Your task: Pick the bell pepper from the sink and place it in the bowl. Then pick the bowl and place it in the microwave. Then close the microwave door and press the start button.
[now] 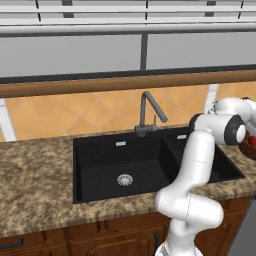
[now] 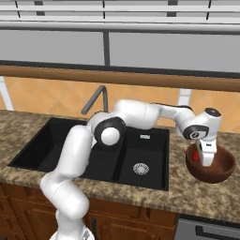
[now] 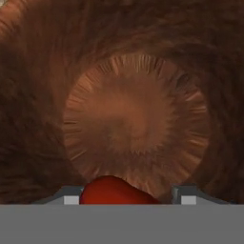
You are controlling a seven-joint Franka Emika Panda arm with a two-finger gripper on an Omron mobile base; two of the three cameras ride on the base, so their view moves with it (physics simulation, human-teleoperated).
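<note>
The dark reddish-brown bowl (image 2: 221, 171) stands on the counter to the right of the black sink (image 2: 47, 145). My gripper (image 2: 206, 160) reaches down into the bowl, its jaws open around the red bell pepper (image 2: 193, 154). In the hand view the bell pepper (image 3: 114, 191) sits between the fingertips of the gripper (image 3: 129, 198), just above the bowl's floor (image 3: 138, 114). In the left base view the bowl (image 1: 249, 148) peeks out at the right edge behind the arm, beside the sink (image 1: 125, 165). The microwave and its door are out of view.
A dark grey faucet (image 1: 148, 113) rises behind the sink, against the orange tiled wall. Speckled brown counter (image 2: 201, 197) surrounds the basins. My arm stretches across the small right basin (image 2: 143, 154). Wooden cabinets run below the counter.
</note>
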